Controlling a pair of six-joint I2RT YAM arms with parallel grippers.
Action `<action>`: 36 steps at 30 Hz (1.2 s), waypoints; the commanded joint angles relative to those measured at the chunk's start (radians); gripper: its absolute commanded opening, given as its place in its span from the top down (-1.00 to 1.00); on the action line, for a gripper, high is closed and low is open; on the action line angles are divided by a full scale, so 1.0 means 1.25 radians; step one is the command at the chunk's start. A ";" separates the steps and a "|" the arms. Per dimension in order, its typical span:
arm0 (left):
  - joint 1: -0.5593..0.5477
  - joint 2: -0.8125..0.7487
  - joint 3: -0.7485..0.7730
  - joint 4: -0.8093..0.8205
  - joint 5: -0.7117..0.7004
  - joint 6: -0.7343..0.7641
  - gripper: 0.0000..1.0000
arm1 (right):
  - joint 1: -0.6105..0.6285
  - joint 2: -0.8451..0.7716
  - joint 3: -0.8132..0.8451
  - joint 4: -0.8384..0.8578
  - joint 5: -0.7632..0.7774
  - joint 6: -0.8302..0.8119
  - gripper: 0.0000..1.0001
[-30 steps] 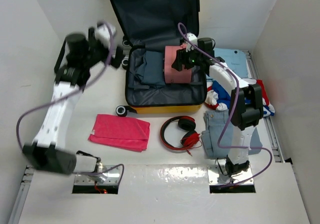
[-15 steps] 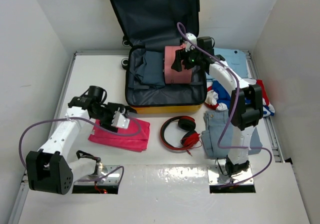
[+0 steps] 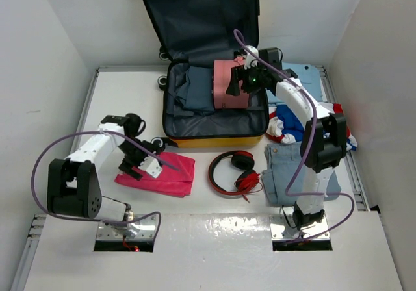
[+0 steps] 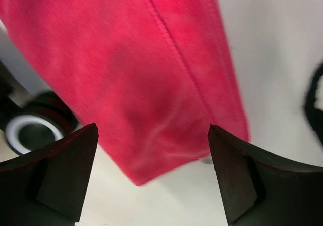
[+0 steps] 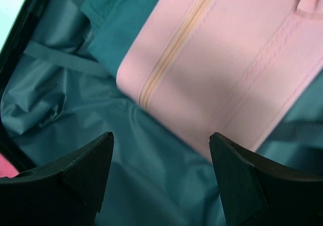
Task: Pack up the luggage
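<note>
the table (image 3: 117, 102) is taken in from above its near edge, looking down. the red cloth (image 3: 166, 171) at lower left is seen close up by the left wrist view; the pink case (image 5: 227, 69) inside the luggage (image 3: 214, 140), upper centre, by the right wrist view.

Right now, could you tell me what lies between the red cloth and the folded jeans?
The red-and-black headphones lie there, seen in the top view.
</note>
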 commanded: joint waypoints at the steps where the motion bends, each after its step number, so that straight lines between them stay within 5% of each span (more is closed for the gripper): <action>1: -0.061 0.022 0.000 0.059 0.005 0.927 -0.83 | -0.010 -0.053 0.000 -0.052 0.000 0.011 -0.53; 7: -0.117 0.042 -0.069 0.211 0.042 0.927 -0.88 | -0.014 -0.065 0.003 -0.075 -0.014 0.014 -0.53; 19: -0.134 0.171 -0.142 0.285 0.044 1.118 -0.88 | -0.027 -0.065 0.024 -0.099 -0.028 0.027 -0.53; 26: -0.134 0.202 -0.203 0.332 0.088 1.174 0.04 | -0.032 -0.087 0.033 -0.109 -0.034 0.030 -0.50; 30: -0.134 0.121 -0.246 0.356 0.193 1.166 1.00 | -0.032 -0.115 0.023 -0.113 -0.034 0.031 -0.45; 36: -0.141 0.025 -0.157 0.161 0.400 1.134 1.00 | -0.027 -0.160 -0.021 -0.122 -0.039 0.025 -0.45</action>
